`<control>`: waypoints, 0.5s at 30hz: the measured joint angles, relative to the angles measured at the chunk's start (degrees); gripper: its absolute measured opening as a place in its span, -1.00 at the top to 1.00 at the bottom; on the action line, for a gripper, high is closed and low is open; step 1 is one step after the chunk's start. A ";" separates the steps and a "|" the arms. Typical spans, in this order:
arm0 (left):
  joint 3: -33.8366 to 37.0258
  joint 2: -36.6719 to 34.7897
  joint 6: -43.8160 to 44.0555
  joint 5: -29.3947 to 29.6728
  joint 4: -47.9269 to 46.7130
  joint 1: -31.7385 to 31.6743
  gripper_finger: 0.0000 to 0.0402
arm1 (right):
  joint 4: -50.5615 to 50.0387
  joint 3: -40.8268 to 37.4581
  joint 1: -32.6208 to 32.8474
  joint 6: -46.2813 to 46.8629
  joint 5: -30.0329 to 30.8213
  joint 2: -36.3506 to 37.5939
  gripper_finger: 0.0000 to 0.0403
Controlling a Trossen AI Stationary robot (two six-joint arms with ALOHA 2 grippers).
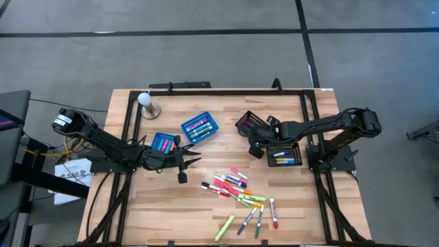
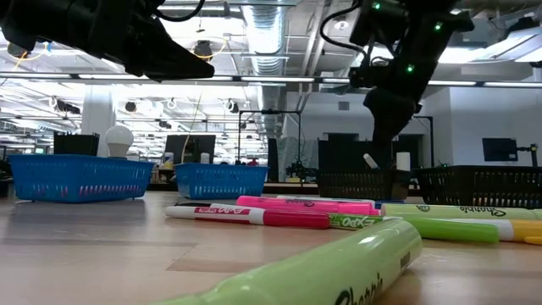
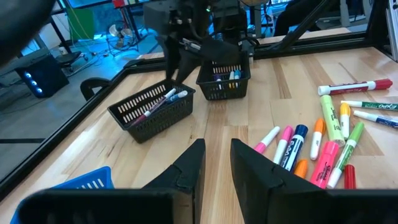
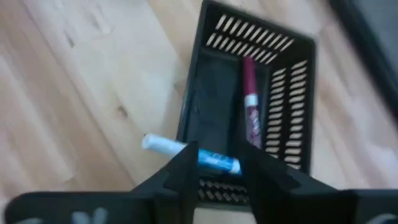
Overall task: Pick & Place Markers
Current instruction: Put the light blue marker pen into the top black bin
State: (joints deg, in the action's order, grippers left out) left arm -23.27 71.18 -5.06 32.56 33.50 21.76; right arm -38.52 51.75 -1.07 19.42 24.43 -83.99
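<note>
Loose markers [image 1: 240, 193] in many colours lie on the wooden table near its front middle. My right gripper [image 4: 217, 155] hangs, fingers pointing steeply down and a little apart, over the near rim of a black mesh basket [image 4: 283, 81]. Beyond its fingertips a white-and-blue marker [image 4: 214, 160] lies across that rim, its white end [image 4: 157, 144] sticking out over the table. Nothing sits between the fingers. A dark red marker [image 4: 250, 99] lies inside the basket. My left gripper [image 3: 217, 149] waits almost level beside the blue baskets, with a narrow bare gap between its fingers.
A second black basket [image 1: 283, 156] with markers stands under the right arm. Two blue baskets [image 1: 199, 127] [image 1: 164, 143] holding markers stand left of centre. A white bulb on a stand [image 1: 146, 103] is at the far left. Bare wood lies between the baskets and the loose markers.
</note>
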 joint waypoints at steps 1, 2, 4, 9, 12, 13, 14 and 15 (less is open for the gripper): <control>0.00 0.00 0.00 0.00 0.00 0.00 0.64 | -0.15 0.00 -0.45 0.06 -2.30 -0.06 0.59; 0.00 0.00 0.00 0.00 0.00 0.00 0.64 | -0.07 0.01 -0.94 0.08 -4.56 -0.42 0.66; 0.00 0.00 0.00 0.00 0.00 0.00 0.64 | -0.26 0.02 -1.92 0.08 -7.74 -1.22 0.81; 0.00 0.00 0.00 0.00 0.00 0.00 0.64 | 2.41 0.02 -4.83 0.01 -9.21 -5.17 0.95; 0.00 0.00 0.00 0.00 0.00 0.00 0.64 | 6.17 0.03 -6.87 -2.40 -8.44 -7.91 0.93; 0.00 0.00 0.00 0.00 -0.02 0.00 0.64 | 7.60 0.04 -7.50 -3.11 -8.34 -8.77 0.94; 0.02 0.00 0.00 0.00 0.00 0.00 0.64 | 8.14 0.04 -8.08 -3.30 -8.06 -9.45 0.96; 0.02 0.00 0.00 0.00 0.00 0.00 0.64 | 9.11 0.05 -8.58 -3.41 -7.97 -9.97 0.98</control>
State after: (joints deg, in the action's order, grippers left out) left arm -23.25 71.18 -5.06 32.56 33.50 21.76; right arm -29.41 51.80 -9.65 16.01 16.47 -93.95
